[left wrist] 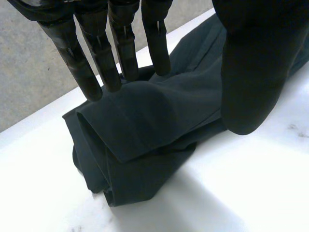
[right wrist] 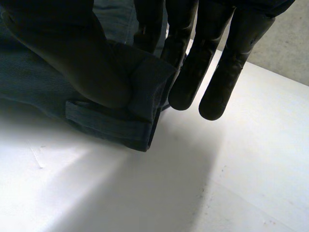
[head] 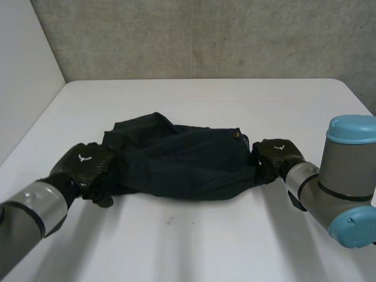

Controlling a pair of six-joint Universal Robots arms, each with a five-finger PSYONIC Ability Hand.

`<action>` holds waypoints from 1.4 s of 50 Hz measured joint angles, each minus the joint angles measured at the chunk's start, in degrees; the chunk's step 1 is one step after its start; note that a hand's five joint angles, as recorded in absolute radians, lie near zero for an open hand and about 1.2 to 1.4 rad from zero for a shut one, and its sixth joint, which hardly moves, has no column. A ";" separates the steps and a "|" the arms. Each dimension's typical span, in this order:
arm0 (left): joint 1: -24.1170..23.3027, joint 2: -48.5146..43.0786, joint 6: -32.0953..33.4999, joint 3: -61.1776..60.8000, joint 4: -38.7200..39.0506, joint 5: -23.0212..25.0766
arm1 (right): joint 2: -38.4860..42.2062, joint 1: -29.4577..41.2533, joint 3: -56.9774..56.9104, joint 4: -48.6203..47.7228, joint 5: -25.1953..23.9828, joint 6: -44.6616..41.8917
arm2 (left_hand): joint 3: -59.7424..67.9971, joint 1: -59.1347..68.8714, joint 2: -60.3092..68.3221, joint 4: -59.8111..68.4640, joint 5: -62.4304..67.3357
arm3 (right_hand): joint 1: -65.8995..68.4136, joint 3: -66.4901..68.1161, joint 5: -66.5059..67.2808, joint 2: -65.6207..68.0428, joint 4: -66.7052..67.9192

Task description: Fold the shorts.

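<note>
Shorts (head: 182,161) lie on the white table (head: 194,247), roughly mid-surface, drawn into a long bunched band running side to side. The cloth is rumpled, with one lobe flopped toward the far side and a button (head: 236,134) showing near the right end. Left hand (head: 87,164) is at the left end of the shorts: its straight fingers (left wrist: 87,72) come down on the upper side of a doubled layer and its thumb (left wrist: 251,72) sits against the near side, so I read it as pinching the cloth. Right hand (head: 276,155) is at the right end of the shorts. There the thumb presses the waistband corner just above a belt loop (right wrist: 104,118) against fingers behind the cloth, a firm pinch, with two fingers hanging free past the edge. Progress, as a judgement: one rough lengthwise doubling seems to be in place, since stacked layers with a rounded fold show at the left end, but the edges are not squared and the layers are wrinkled. No crosswise fold is visible. What is left is to flatten, align the edges, then bring one end over the other. Room: the table is bare on every side of the shorts, widest on the near side and generous on the far side up to the grey wall (head: 205,35). The side margins beyond each hand are narrower, so end-over-end travel above the shorts looks the safer path.
</note>
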 measured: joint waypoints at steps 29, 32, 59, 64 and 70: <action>0.00 -23.67 9.34 9.18 12.66 -5.61 | -0.57 1.09 1.03 0.49 -0.79 -0.04 | 5.73 6.39 5.77 5.69 5.48 | 0.00 0.00 0.00 0.00 0.00; -0.07 -24.53 9.44 10.08 12.64 -5.59 | -0.39 1.41 0.86 0.42 -0.80 -0.32 | 12.54 11.72 12.51 12.35 12.16 | 0.00 0.00 0.00 0.00 0.00; -1.00 -28.93 9.05 15.48 11.89 -5.39 | 0.29 3.22 -0.16 0.42 -0.65 -1.66 | 34.89 33.21 35.05 34.76 33.57 | 0.00 0.00 0.58 0.00 0.00; -1.18 -27.97 8.64 16.53 11.18 -5.52 | 0.11 3.28 -0.50 0.69 -0.50 -3.53 | 37.49 33.21 38.15 38.29 34.42 | 0.00 0.00 0.58 0.00 0.00; -2.79 -17.57 6.27 17.80 3.62 -5.32 | -4.03 3.44 -1.99 4.07 -0.30 -8.52 | 37.50 33.21 38.17 38.31 34.42 | 0.00 0.00 0.58 0.00 0.00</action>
